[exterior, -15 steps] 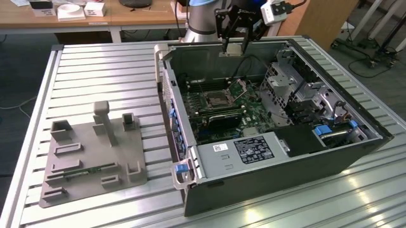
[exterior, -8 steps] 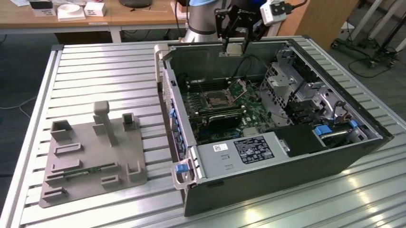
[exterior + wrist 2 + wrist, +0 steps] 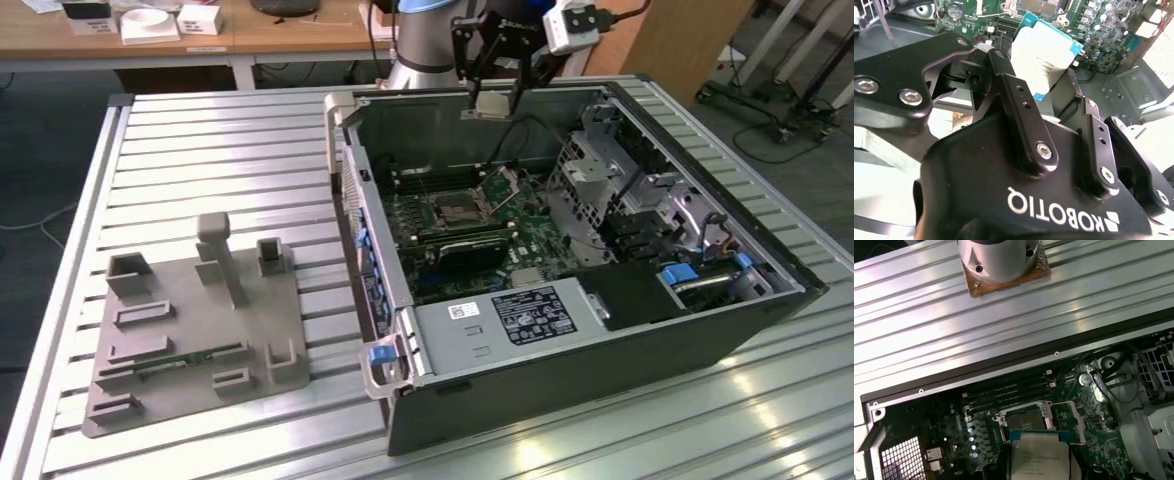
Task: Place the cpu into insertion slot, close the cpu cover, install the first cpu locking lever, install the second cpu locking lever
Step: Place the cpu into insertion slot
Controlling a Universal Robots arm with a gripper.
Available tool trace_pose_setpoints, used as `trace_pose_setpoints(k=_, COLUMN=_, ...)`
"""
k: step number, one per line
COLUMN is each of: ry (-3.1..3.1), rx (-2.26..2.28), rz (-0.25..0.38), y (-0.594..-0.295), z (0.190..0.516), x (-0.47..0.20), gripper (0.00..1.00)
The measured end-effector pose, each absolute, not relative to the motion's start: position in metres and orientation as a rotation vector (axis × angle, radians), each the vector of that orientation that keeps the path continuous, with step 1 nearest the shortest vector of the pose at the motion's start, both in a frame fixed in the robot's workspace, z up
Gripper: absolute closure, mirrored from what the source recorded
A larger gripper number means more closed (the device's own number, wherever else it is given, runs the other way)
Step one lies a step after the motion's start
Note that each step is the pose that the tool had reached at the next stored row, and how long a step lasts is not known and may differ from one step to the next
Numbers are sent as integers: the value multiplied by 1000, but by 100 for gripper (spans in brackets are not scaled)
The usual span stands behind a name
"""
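The cpu (image 3: 1046,50), silver-grey top facing the second wrist view, is clamped by its opposite edges between the gripper's (image 3: 1040,80) black fingers (image 3: 1004,70) and held in the air over the open computer case (image 3: 561,370). In the first wrist view it hangs well above and to one side of an uncovered socket (image 3: 1026,419) on the green motherboard (image 3: 1104,450). The cpu cover (image 3: 1074,422) appears to stand swung open beside that socket, though the angle makes this uncertain. The case lies on its side on a slatted metal table (image 3: 214,150), with a grey fixture plate (image 3: 200,330) at the exterior view's left.
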State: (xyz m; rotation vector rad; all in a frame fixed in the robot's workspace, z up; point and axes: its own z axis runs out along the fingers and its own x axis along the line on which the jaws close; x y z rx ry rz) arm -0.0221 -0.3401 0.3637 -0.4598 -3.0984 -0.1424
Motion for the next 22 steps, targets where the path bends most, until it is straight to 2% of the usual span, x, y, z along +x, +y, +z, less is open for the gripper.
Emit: trace_pose_setpoints(k=22, ry=-3089, rx=-530, rz=-143, y=-340, z=364, x=-25, gripper=46)
